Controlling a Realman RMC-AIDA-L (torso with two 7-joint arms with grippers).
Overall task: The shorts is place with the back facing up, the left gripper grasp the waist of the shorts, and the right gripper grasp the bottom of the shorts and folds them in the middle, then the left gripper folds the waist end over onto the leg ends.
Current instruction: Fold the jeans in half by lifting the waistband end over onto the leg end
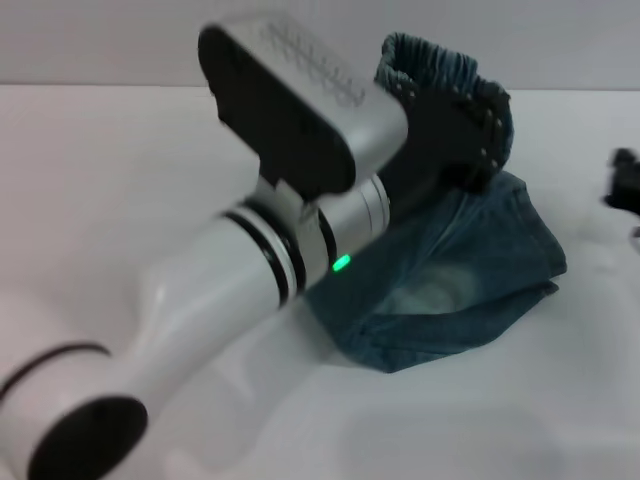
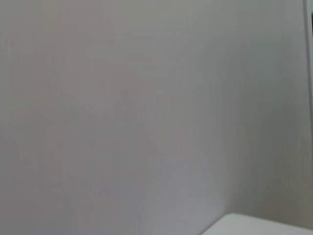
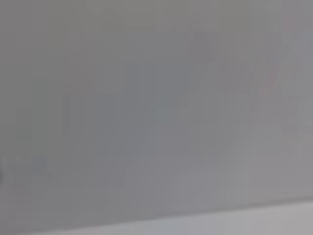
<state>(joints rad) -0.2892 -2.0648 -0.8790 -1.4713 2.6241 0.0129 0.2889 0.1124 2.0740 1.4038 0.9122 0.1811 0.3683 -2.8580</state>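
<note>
In the head view, the shorts point(image 1: 470, 280) lie bunched on the white table point(image 1: 120, 180), faded blue denim with a whitish worn patch. My left gripper point(image 1: 472, 140), a black claw on a thick white-and-silver arm with a green light, is shut on the waist of the shorts point(image 1: 440, 62). It holds that ruffled band lifted above the rest of the cloth. The bottom of the shorts is hidden in the folds. Only a black piece of my right gripper point(image 1: 624, 182) shows at the far right edge, away from the shorts. Both wrist views show plain grey surfaces only.
My left arm point(image 1: 200, 300) crosses the front left of the head view and hides the table beneath it. A grey wall point(image 1: 100, 40) runs behind the table.
</note>
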